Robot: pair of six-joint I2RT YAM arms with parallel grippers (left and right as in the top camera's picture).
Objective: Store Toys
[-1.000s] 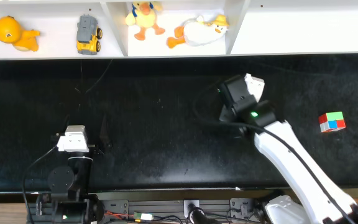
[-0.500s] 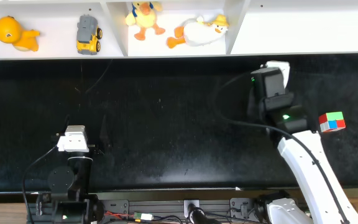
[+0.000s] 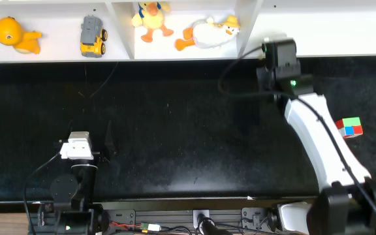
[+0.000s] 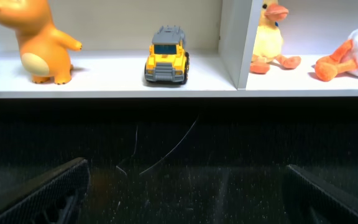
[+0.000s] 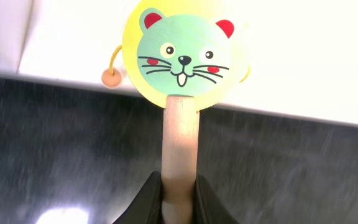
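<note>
My right gripper (image 5: 178, 194) is shut on the wooden handle (image 5: 180, 140) of a rattle drum. Its round yellow head with a green cat face (image 5: 185, 59) hangs over the front edge of the white shelf (image 5: 73, 50). In the top view the right gripper (image 3: 278, 53) is at the shelf's right compartment (image 3: 318, 26). A multicoloured cube (image 3: 348, 127) lies on the black table at the right. My left gripper (image 4: 186, 173) is open and holds nothing, low over the table near its base (image 3: 78, 145), facing the shelf.
The shelf's left compartment holds an orange figure (image 3: 15, 34) and a yellow toy truck (image 3: 93, 36). The middle one holds a yellow duck plush (image 3: 151, 18) and a white duck plush (image 3: 209, 32). A black mat (image 3: 175, 124) covers the table.
The right arm has carried the rattle drum from the table's middle to the right and up to the shelf's right compartment. The left arm has not moved.
</note>
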